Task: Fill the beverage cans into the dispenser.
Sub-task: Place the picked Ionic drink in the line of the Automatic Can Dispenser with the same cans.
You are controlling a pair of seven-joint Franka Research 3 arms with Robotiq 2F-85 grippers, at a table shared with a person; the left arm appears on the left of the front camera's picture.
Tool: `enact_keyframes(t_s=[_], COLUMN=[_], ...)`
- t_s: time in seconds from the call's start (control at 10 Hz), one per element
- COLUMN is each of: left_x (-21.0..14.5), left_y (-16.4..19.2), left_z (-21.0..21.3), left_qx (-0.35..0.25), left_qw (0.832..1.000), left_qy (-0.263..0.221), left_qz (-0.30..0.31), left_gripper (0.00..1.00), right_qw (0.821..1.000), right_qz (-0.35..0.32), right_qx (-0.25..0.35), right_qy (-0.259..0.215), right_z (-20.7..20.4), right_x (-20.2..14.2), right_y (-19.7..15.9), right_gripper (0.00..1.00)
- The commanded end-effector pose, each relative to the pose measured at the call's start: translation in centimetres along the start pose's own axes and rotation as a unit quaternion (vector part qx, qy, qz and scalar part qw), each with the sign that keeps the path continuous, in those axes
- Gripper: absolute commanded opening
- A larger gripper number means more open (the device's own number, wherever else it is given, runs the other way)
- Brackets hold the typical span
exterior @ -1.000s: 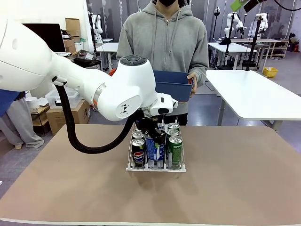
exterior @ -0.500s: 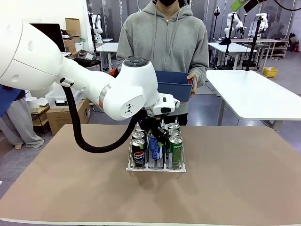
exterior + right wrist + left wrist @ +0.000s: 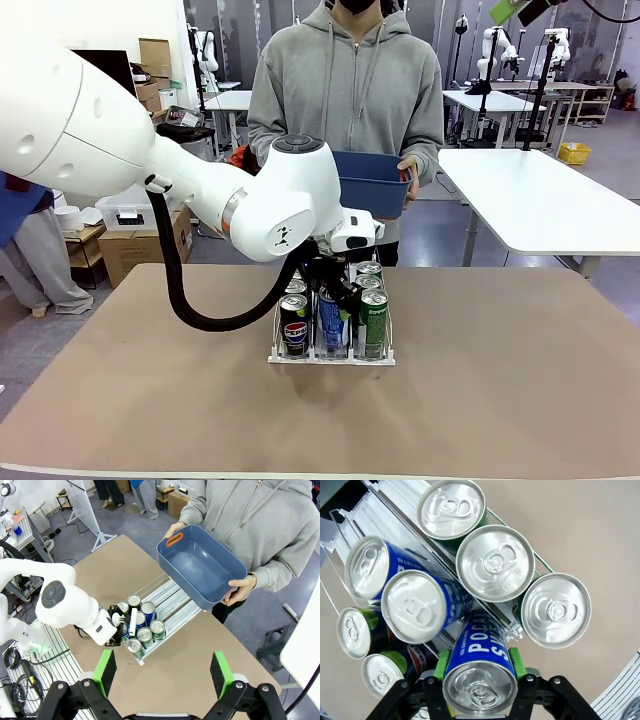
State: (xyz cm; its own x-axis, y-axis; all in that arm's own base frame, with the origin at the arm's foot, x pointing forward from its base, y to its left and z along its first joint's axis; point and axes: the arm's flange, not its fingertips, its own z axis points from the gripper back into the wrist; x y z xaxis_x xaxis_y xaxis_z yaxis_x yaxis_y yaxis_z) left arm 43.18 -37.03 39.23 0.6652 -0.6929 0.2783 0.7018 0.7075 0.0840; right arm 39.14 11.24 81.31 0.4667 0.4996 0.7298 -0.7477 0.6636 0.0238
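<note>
Lowered further since the earlier frame, the left gripper (image 3: 479,692) pinches a slim blue aluminium can with white lettering (image 3: 481,666) into the middle lane of the clear plastic three-lane dispenser (image 3: 331,352) on the bench, leaving release.

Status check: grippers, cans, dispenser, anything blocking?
Left gripper shut on blue can, over dispenser middle lane. Right gripper open, high above. Nothing blocking.
</note>
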Motion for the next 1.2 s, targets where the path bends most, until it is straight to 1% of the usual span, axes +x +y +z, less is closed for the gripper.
enact_keyframes(t_s=[0.0, 0.2, 0.3, 0.4, 0.7, 0.8, 0.9, 1.0, 1.1], left_x=[1.2, 1.3, 1.2, 0.5, 0.5, 0.5, 0.4, 0.2, 0.0], left_y=[0.8, 0.7, 0.7, 0.1, 0.1, -0.1, -0.1, 0.0, -0.3], left_z=[0.4, 0.0, 0.1, -0.5, -0.5, -0.4, 0.7, 1.8, 2.6], left_qx=[-0.007, -0.012, -0.022, -0.004, -0.004, -0.009, 0.013, 0.03, 0.043], left_qw=[1.0, 1.0, 0.999, 1.0, 1.0, 1.0, 1.0, 1.0, 0.999], left_qy=[-0.001, 0.009, 0.028, 0.015, 0.015, 0.025, 0.008, -0.001, -0.007], left_qz=[-0.007, -0.007, -0.027, 0.001, 0.001, -0.006, -0.002, 0.006, 0.012], left_gripper=[0.57, 0.57, 0.57, 0.57, 0.57, 0.65, 0.77, 0.84, 0.96], right_qw=[1.0, 1.0, 1.0, 1.0, 1.0, 1.0, 1.0, 1.0, 1.0], right_qz=[-0.001, -0.001, -0.001, -0.001, -0.001, -0.001, -0.001, -0.001, -0.001], right_qx=[0.0, 0.0, 0.0, 0.0, 0.0, 0.0, 0.0, 0.0, 0.0], right_qy=[0.0, 0.0, 0.0, 0.0, 0.0, 0.0, 0.0, 0.0, 0.0], right_z=[0.0, 0.0, 0.0, 0.0, 0.0, 0.0, 0.0, 0.0, 0.0], right_x=[-0.2, -0.2, -0.2, -0.2, -0.2, -0.2, -0.2, -0.2, -0.2], right_y=[0.0, 0.0, 0.0, 0.0, 0.0, 0.0, 0.0, 0.0, 0.0], right_gripper=[1.0, 1.0, 1.0, 1.0, 1.0, 1.0, 1.0, 1.0, 1.0])
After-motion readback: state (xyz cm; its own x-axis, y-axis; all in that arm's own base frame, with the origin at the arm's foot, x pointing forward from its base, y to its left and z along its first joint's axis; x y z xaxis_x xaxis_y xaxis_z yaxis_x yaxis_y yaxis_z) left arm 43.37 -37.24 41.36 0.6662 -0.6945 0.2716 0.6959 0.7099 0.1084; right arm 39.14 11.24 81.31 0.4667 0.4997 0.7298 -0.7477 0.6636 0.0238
